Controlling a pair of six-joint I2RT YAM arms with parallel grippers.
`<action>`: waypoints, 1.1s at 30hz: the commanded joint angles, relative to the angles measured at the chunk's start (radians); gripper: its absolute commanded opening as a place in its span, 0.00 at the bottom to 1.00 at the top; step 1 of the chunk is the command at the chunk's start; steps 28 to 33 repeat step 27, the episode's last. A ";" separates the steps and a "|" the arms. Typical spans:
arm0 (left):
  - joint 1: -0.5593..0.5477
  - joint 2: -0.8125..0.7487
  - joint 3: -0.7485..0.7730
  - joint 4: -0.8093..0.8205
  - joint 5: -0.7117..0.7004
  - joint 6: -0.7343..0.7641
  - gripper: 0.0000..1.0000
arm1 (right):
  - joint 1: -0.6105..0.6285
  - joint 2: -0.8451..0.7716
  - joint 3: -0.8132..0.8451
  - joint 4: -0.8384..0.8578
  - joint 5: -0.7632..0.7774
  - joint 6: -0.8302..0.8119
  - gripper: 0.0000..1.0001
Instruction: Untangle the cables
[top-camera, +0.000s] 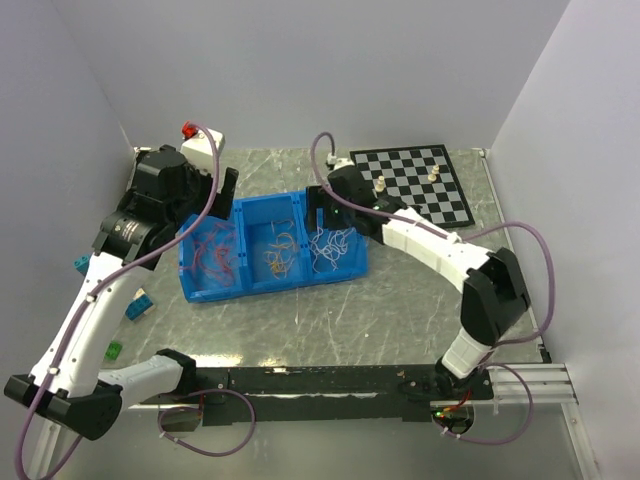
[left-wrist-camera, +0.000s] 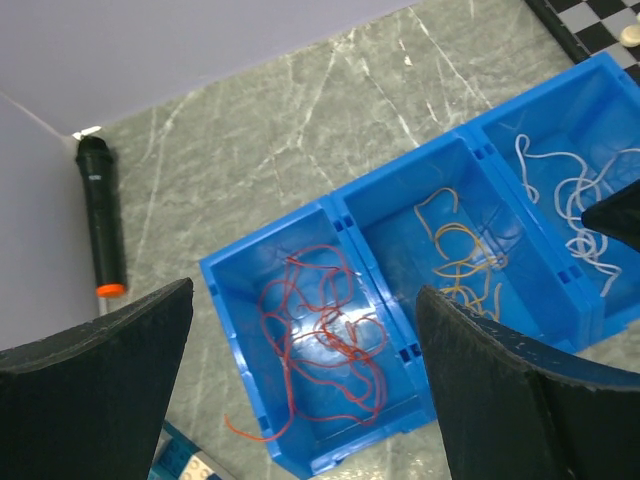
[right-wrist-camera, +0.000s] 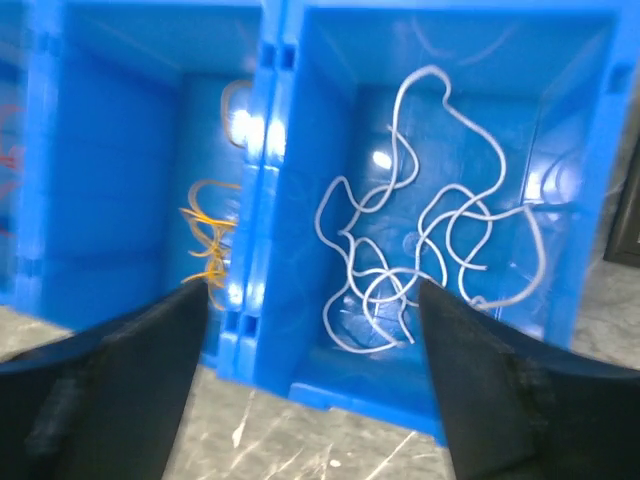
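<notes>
Both pairs of jaws spread wide, holding nothing
The left gripper (left-wrist-camera: 300, 400) hangs over red cables (left-wrist-camera: 325, 335); the right gripper (right-wrist-camera: 315, 390) over white cables (right-wrist-camera: 400, 275), orange cables (right-wrist-camera: 205, 235) at their nine o'clock.

A bin (top-camera: 290, 283) is set on the table (top-camera: 300, 330), split into three compartments side by side. In the left compartment cables (left-wrist-camera: 320, 330) are piled, more in the middle one, more in the right one. A chessboard (top-camera: 415, 180) is laid behind and right of the bin, with two pieces (top-camera: 433, 172) stood on it. Blocks (top-camera: 140, 305) are scattered left of the bin. A toy microphone is laid behind and left of it.
</notes>
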 joint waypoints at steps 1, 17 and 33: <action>0.007 -0.007 -0.002 0.027 0.017 -0.065 0.97 | -0.013 -0.161 -0.006 0.017 -0.087 0.013 1.00; 0.025 -0.059 -0.157 0.179 -0.075 -0.161 0.97 | -0.043 -0.642 -0.316 -0.170 0.002 0.038 1.00; 0.140 0.038 -0.160 0.190 -0.022 -0.175 0.97 | -0.111 -0.783 -0.356 -0.211 0.020 0.039 1.00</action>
